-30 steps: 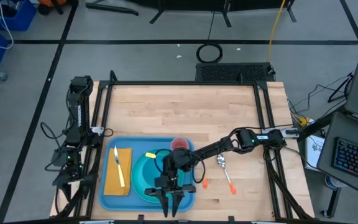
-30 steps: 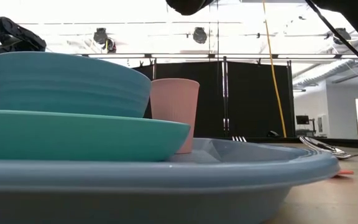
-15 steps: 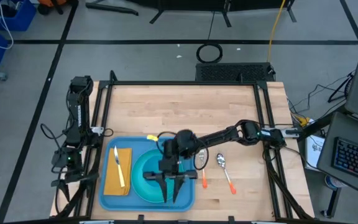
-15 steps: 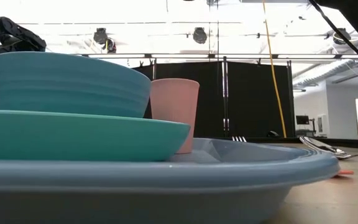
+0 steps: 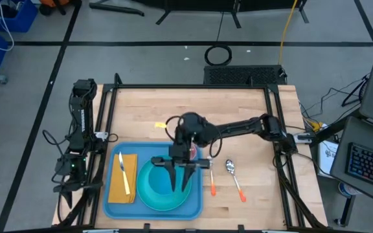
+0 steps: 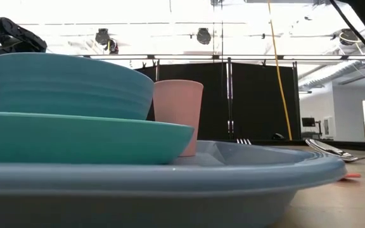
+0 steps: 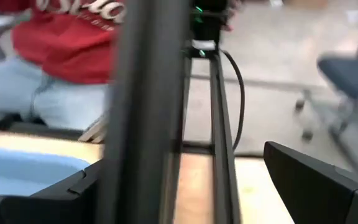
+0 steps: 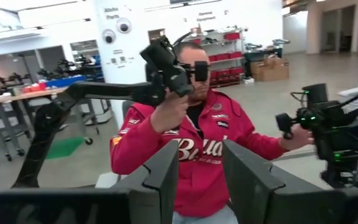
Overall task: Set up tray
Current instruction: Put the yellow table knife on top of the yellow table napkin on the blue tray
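The light-blue tray (image 5: 146, 206) lies at the table's near left and fills the foreground of the low view (image 6: 170, 183). On it lie a yellow napkin (image 5: 116, 184) with a piece of cutlery (image 5: 124, 173), a teal plate (image 5: 157, 194) bearing a blue bowl (image 6: 68, 85), and a pink cup (image 5: 189, 152) standing upright. My right gripper (image 5: 179, 184) hovers above the plate, open and empty, its fingers (image 8: 160, 180) pointing toward the near edge. My left gripper (image 7: 179, 199) waits open at the table's left edge (image 5: 70, 188).
A metal fork (image 5: 230, 167) and spoon with orange handles (image 5: 212, 186) (image 5: 239, 191) lie on the bare wood right of the tray. A small yellow tag is attached to my right arm. A person in a red top (image 8: 191, 149) sits beyond the near edge.
My right gripper has drawn back from over the tray's near rim toward the far edge, staying open and empty; it now hangs over the plate's far part. The bowl, plate and cup have kept still.
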Robot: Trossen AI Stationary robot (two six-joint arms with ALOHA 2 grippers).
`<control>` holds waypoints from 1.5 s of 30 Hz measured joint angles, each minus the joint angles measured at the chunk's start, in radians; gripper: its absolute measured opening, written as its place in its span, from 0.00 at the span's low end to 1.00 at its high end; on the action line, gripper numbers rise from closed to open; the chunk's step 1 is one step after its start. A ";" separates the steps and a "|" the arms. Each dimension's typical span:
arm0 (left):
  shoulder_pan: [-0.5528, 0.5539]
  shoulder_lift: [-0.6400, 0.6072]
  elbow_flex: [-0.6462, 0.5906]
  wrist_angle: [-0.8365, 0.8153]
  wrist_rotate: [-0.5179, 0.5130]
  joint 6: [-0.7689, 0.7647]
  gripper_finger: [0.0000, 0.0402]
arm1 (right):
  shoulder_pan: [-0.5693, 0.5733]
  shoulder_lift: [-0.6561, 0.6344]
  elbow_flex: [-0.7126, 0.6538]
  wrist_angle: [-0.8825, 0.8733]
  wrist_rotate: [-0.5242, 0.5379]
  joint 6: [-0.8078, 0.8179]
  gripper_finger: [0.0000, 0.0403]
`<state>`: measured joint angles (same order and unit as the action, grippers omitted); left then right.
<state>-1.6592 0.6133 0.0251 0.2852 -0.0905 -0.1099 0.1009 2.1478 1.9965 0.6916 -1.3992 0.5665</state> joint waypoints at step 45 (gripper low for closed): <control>-0.013 -0.045 0.002 0.480 -0.244 0.394 0.43 | 0.032 -0.079 -0.112 -0.713 0.404 -0.627 0.28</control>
<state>-1.6722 0.5685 0.0267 0.7649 -0.3344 0.2841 0.1326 2.0689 1.8847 -0.0218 -0.9954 -0.0603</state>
